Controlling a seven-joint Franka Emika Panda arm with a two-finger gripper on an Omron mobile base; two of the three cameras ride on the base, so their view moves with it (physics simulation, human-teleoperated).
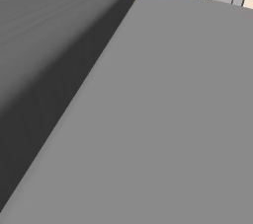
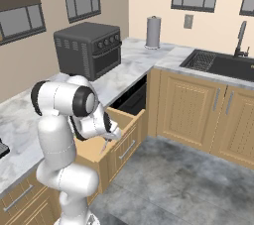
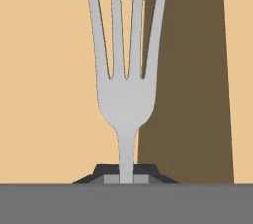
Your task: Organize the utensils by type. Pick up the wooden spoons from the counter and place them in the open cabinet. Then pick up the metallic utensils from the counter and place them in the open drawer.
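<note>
Gripping the slim silver-grey metal fork (image 3: 126, 94) by its handle, the two-finger gripper (image 2: 110, 136) hangs tines-down over the wide light-wood open drawer (image 2: 124, 132), so the metal part looks nearly done. The plain tan floor below seems bare, with the drawer's front wall close by; where the wooden spoons are I cannot tell.

Dark toaster oven (image 2: 89, 48) stood on worktop (image 2: 126, 63); grey cylindrical canister (image 2: 153, 31) nearby; black sink (image 2: 218, 64) with faucet (image 2: 240, 38) sat farther right.
</note>
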